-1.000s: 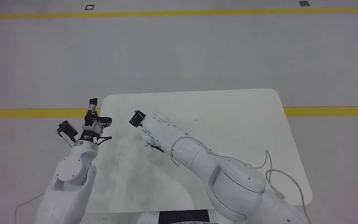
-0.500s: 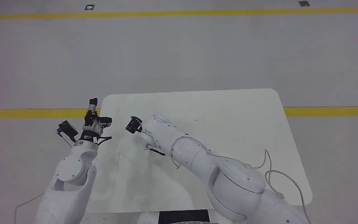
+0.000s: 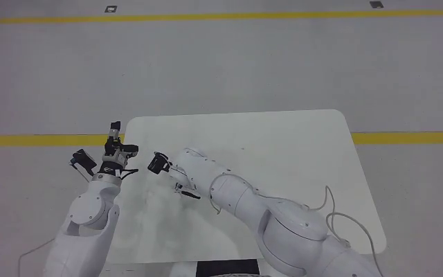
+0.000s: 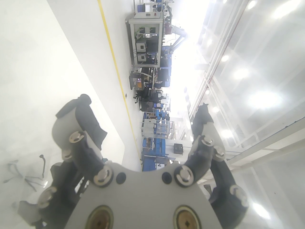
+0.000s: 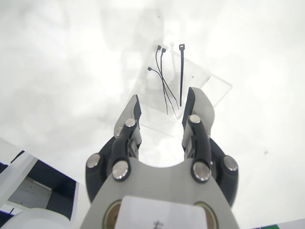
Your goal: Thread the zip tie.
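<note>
At the left edge of the table [image 3: 297,138], the left gripper [image 4: 141,107] has not moved over the last second. Its claw is spread wide and holds nothing.

The change is in the right arm. Its gripper [image 3: 159,163] has slid toward the near edge and a little toward the left edge. It now hangs over the clear tray [image 5: 214,82], its claw spread and empty, with the tray's contents just ahead of the fingertips. This looks like the approach to a pick, so threading has not started and no tie is in hand.

In the tray, near the table's left edge, lies a thick black zip tie [image 5: 181,72], straight and apart from the others. Beside it are three thin black ties [image 5: 162,72] that cross one another, and a pale tie [image 5: 172,53] that is hard to make out.

Nothing stands between the open claw and the ties. The likely trouble is the tangle of thin ties, which could lift together, and how flat each tie lies on the tray. The thick tie seems the easiest to take. The left gripper waits close by, so the space between the arms is tight.
</note>
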